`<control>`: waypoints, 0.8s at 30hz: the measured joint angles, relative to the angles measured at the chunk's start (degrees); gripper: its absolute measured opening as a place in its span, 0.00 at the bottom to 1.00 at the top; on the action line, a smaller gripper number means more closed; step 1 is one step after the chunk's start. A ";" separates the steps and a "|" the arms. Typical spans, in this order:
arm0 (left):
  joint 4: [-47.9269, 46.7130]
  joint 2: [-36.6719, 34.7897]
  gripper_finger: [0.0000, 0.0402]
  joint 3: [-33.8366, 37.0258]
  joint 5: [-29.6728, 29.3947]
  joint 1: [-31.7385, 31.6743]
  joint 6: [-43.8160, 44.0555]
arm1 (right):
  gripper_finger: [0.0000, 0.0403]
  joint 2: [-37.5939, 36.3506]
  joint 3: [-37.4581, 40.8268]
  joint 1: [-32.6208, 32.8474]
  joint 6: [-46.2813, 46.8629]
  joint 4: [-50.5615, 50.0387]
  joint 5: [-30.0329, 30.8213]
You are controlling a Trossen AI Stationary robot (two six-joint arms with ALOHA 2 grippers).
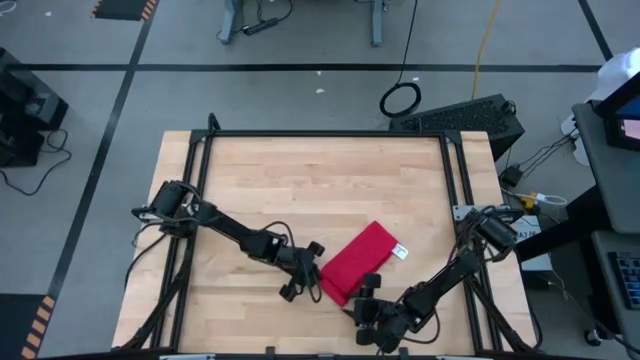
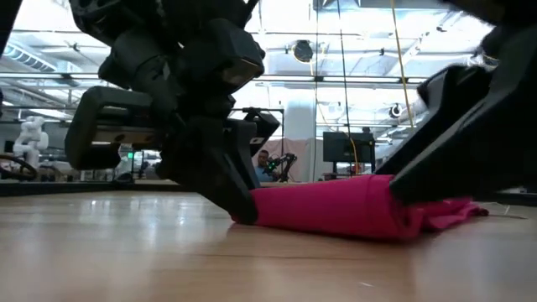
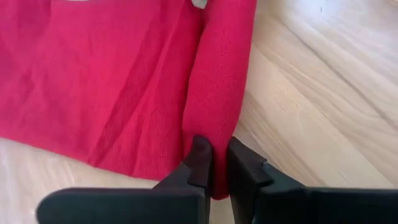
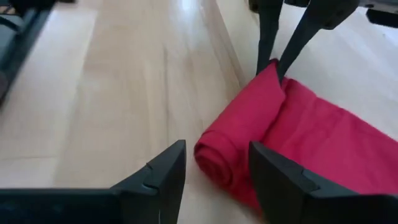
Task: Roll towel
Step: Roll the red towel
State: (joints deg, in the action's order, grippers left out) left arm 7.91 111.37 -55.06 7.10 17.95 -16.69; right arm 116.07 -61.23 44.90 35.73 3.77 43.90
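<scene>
— Where is the towel (image 1: 358,262) right now?

— On the wooden tabletop (image 1: 320,190), toward its near edge and a little right of centre. It lies slantwise, a bright red cloth with a small white tag (image 1: 401,251) at its far right end. The near end is turned over into a thick roll; the rest lies flat behind it.

— Who has hold of it?

— The left pincer (image 3: 217,165). Its two dark fingers are pressed together on one end of the rolled edge, with a fold of red cloth caught between them. In the overhead view it sits at the towel's left near corner (image 1: 312,268). At tabletop level its fingers come down to the wood right at the end of the roll (image 2: 243,210).

— And the right pincer?

— The right pincer (image 4: 214,163) is at the other end of the roll, low over the tabletop. Its fingers stand spread, one on each side of the roll's end, and I cannot tell whether they touch the cloth. From above it shows at the towel's near right corner (image 1: 370,285), with the right arm reaching in from the table's right side.

— Anything else around?

— A black frame (image 1: 325,133) runs round the tabletop. Beyond it, on the grey floor, a black box-shaped case lies beside a coiled black cable (image 1: 400,98).
</scene>
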 joint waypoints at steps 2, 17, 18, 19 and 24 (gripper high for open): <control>-2.57 -0.04 0.09 -0.49 0.13 0.01 1.37 | 0.41 -1.71 0.00 0.83 1.48 -2.16 -0.88; -6.81 -0.11 0.10 -0.45 1.55 1.73 11.13 | 0.30 -3.03 -0.03 -0.24 34.48 -32.50 11.25; -7.22 -0.11 0.10 -0.45 1.70 1.73 11.95 | 0.27 -2.73 -0.04 -1.20 34.60 -32.90 11.32; -7.72 -0.17 0.10 -0.45 1.79 1.73 13.03 | 0.24 -2.44 0.14 -2.36 34.17 -32.64 11.21; -11.12 -0.41 0.10 -0.56 1.92 1.74 20.33 | 0.08 -2.16 2.40 -9.53 25.82 -26.82 3.56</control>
State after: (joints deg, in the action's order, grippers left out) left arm -3.21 110.97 -55.61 9.02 19.69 3.64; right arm 113.91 -58.84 35.36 61.56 -23.05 47.47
